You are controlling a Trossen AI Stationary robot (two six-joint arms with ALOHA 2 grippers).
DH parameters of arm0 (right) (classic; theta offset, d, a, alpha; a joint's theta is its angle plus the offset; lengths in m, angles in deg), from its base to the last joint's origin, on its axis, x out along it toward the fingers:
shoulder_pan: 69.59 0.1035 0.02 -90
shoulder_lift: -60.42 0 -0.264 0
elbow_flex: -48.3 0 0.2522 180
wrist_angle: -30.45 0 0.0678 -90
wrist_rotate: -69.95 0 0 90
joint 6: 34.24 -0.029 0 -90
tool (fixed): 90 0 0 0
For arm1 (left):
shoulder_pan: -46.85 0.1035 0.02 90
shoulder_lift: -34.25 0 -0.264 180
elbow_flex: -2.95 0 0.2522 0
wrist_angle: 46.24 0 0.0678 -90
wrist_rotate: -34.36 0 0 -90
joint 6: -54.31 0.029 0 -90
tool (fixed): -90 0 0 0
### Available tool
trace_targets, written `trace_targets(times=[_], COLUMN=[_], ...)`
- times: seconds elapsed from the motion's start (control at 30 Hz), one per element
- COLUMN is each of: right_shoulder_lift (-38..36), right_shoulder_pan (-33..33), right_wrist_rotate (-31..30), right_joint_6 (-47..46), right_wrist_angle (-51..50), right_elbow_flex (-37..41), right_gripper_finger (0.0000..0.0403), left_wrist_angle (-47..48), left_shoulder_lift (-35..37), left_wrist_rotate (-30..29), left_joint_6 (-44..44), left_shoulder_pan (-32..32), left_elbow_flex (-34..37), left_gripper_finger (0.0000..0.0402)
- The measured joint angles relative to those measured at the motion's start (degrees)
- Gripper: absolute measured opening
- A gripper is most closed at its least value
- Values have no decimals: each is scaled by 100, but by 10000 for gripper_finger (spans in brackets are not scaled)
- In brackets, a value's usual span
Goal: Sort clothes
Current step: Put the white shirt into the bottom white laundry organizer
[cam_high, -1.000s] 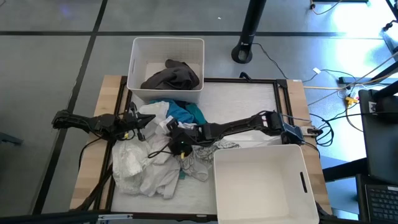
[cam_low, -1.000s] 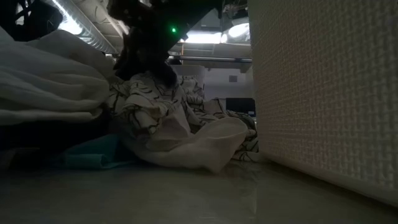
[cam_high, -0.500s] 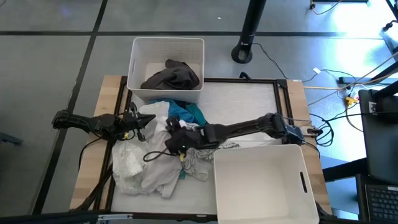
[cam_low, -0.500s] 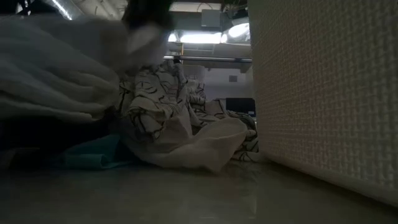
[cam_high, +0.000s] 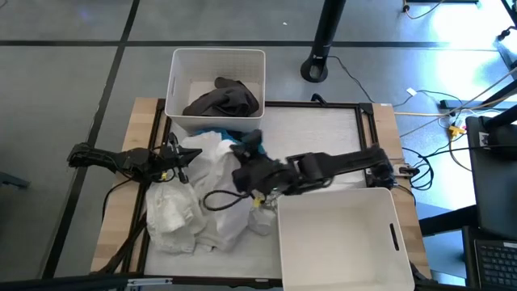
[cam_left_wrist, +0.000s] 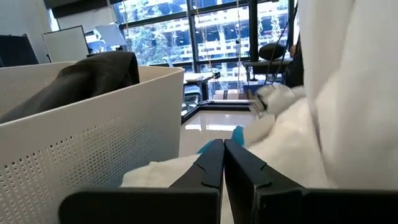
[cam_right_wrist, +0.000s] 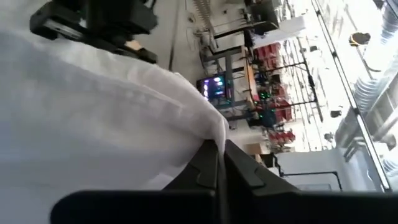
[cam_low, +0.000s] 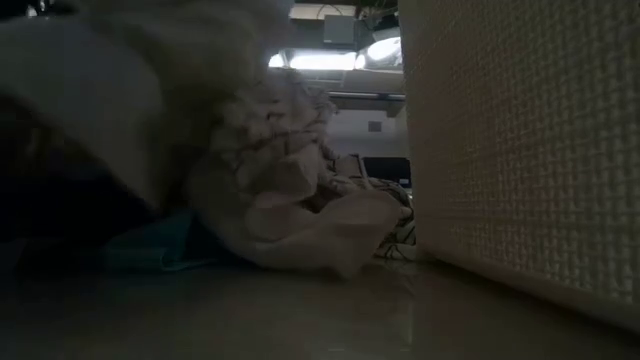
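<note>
A pile of clothes lies on the table's left half. It holds a white garment [cam_high: 212, 171], a crumpled pale one [cam_high: 170, 214], a patterned one [cam_low: 292, 135] and a teal one [cam_low: 150, 250]. My right gripper [cam_high: 247, 153] is raised over the pile, shut on the white garment [cam_right_wrist: 93, 106]. My left gripper [cam_high: 187, 158] waits at the pile's left side, level and shut [cam_left_wrist: 217, 149], holding nothing. A dark grey garment [cam_high: 222, 101] lies in the far bin [cam_high: 179, 61]. My right gripper pinches an edge or fold of the white garment [cam_right_wrist: 208, 140] between its two shut fingers. The cloth spreads away from the fingers and hangs below them. Its lower part rests on the pile [cam_high: 218, 226]. Whether it holds one layer or several does not show.
A large white bin [cam_high: 339, 202] stands at the table's near right; its wall [cam_low: 520, 150] fills the right of the low view. The far right of the table [cam_high: 323, 129] is bare. A black stand [cam_high: 317, 69] is on the floor beyond the table.
My right gripper has risen from the pile and gone toward the far right, tipping up nearer to level. It has drawn the white garment up with it. The cloth now drapes over the teal and patterned garments while its lower part stays on the pile.
</note>
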Motion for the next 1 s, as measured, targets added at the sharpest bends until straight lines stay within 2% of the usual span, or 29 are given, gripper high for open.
trace_targets(times=[0.27, 0.43, 0.63, 0.83, 1.0], right_shoulder_lift=[-762, -1138, -1518, -1814, -1986], right_shoulder_pan=[130, 117, 117, 117, 117], right_wrist_rotate=[-554, -680, -937, -911, -865], right_joint_6=[78, 330, 1297, 2625, 3035], right_wrist_angle=[29, 35, 396, 1200, 1354], right_elbow_flex=[4, 4, 2, 2, 2], right_gripper_finger=[12, 6, 10, 7, 9], left_wrist_angle=[-1, -1, 1, 4, 4], left_shoulder_lift=[-4, -4, -4, -3, -4], left_wrist_rotate=[0, 0, 0, 0, 0], left_joint_6=[2, 13, 73, -330, -395], left_shoulder_pan=[0, 0, 0, 0, 0], left_elbow_flex=[0, 0, 0, 0, 0], left_gripper_finger=[4, 4, 4, 4, 4])
